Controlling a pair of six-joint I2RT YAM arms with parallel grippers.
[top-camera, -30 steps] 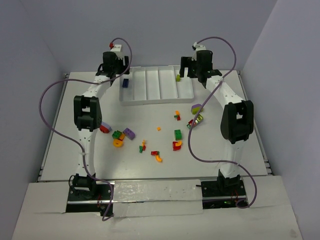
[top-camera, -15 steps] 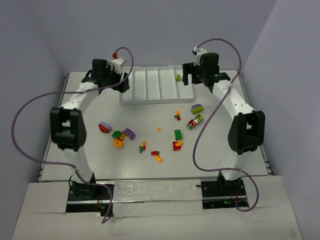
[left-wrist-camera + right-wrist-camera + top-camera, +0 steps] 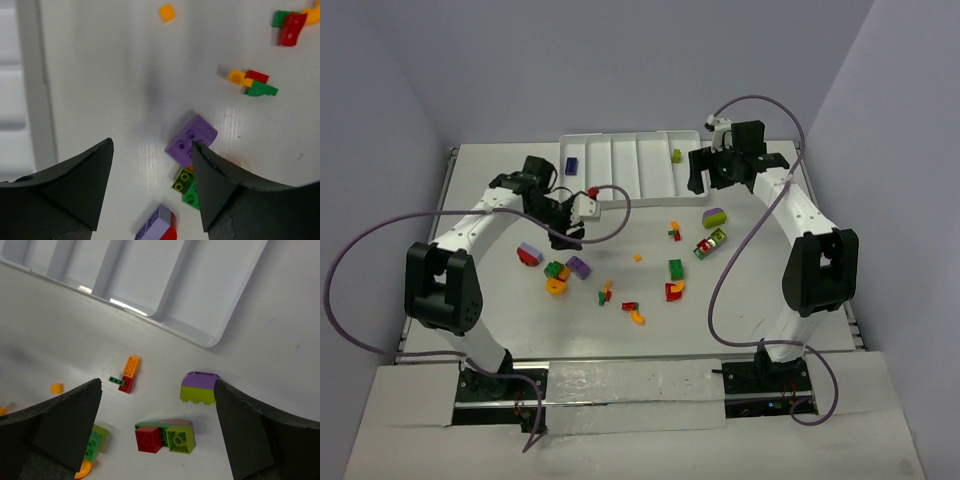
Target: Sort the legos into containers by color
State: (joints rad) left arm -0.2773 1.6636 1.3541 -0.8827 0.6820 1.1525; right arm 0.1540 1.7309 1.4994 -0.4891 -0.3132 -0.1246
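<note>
The white tray [image 3: 620, 170] lies at the back, with a dark purple brick [image 3: 571, 163] in its leftmost compartment and a lime brick [image 3: 677, 155] in its rightmost. My left gripper [image 3: 566, 237] is open and empty above a purple brick [image 3: 579, 266]. In the left wrist view that brick [image 3: 192, 140] lies by the right fingertip of the gripper [image 3: 151, 145]. My right gripper [image 3: 713, 183] is open and empty over the tray's near right corner. Its wrist view shows the gripper [image 3: 158, 382] above a purple-lime brick [image 3: 200, 387] and a red-green-lime cluster [image 3: 164, 437].
Loose bricks lie scattered mid-table: a red-lilac pair [image 3: 529, 253], a green-orange group [image 3: 556, 270], a small orange one [image 3: 637, 257], a green one [image 3: 676, 268], a red-yellow one [image 3: 674, 291] and a red-orange pair [image 3: 635, 312]. Purple cables loop beside both arms.
</note>
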